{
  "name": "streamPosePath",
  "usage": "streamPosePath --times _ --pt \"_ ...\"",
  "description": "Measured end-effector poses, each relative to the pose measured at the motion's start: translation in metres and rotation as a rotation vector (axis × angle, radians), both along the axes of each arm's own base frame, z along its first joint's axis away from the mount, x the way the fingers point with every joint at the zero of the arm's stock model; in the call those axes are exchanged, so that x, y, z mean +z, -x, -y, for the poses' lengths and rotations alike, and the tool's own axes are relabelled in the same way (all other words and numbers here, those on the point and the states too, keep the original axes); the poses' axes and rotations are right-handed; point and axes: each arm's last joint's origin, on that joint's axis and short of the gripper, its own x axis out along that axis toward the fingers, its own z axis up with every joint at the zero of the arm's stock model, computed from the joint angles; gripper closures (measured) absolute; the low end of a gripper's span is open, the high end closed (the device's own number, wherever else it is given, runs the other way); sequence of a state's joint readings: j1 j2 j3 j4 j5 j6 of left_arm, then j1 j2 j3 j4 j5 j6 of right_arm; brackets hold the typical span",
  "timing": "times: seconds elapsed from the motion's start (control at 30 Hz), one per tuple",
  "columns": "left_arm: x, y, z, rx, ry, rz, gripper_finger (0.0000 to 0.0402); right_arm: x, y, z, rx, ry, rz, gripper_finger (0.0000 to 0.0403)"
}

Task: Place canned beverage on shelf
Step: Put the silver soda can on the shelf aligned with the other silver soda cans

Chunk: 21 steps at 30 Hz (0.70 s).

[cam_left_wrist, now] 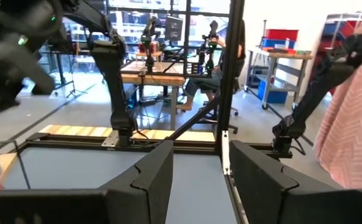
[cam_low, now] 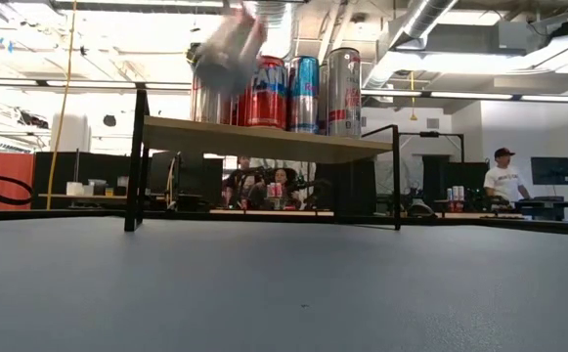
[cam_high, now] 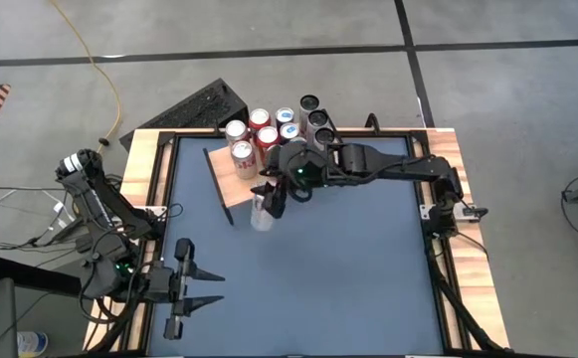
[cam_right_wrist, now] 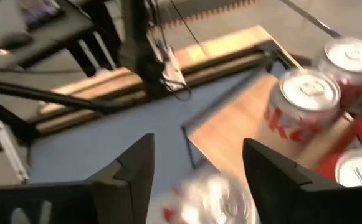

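The shelf (cam_high: 227, 171) stands at the table's far middle, a light wooden board on thin black legs; it also shows in the low view (cam_low: 264, 140) and the right wrist view (cam_right_wrist: 230, 134). Several red, blue and silver cans (cam_high: 259, 131) stand on its far part. My right gripper (cam_high: 269, 199) is part open at a silver can (cam_high: 262, 214) by the shelf's near edge. In the low view this can (cam_low: 227, 49) shows blurred and tilted, above the shelf's top. My left gripper (cam_high: 207, 288) is open and empty at the table's near left. My right gripper does not hold the silver can between its two fingers. The fingers slant down from the table's right side. The can is clear of table and shelf and is tilted.
Bare blue table top (cam_high: 348, 268) stretches near and right of the shelf. A black slatted object (cam_high: 197, 104) lies beyond the table's far left corner. People sit and stand in the room behind (cam_low: 503, 176); a pink sleeve (cam_left_wrist: 355, 124) shows in the left wrist view.
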<state>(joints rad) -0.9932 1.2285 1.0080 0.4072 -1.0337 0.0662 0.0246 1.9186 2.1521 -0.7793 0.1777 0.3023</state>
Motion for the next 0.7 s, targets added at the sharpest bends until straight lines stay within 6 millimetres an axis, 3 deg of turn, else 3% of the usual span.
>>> streamPosePath --times 0.33,0.47,0.57,0.7 --pt "0.002 -0.001 -0.002 0.027 0.059 0.011 0.0254 -0.011 -0.029 0.001 0.076 0.074 -0.018 0.0233" --pt "0.002 -0.001 -0.002 0.026 0.079 0.013 0.0254 -0.005 -0.018 -0.007 0.164 0.113 -0.099 0.0243" --pt "-0.005 -0.004 -0.005 0.101 0.054 -0.03 0.0258 0.016 0.022 -0.033 0.219 0.162 -0.199 0.025" --pt "-0.023 -0.03 -0.026 0.263 0.157 -0.096 0.0265 0.068 0.115 -0.054 0.113 0.241 -0.217 0.0262"
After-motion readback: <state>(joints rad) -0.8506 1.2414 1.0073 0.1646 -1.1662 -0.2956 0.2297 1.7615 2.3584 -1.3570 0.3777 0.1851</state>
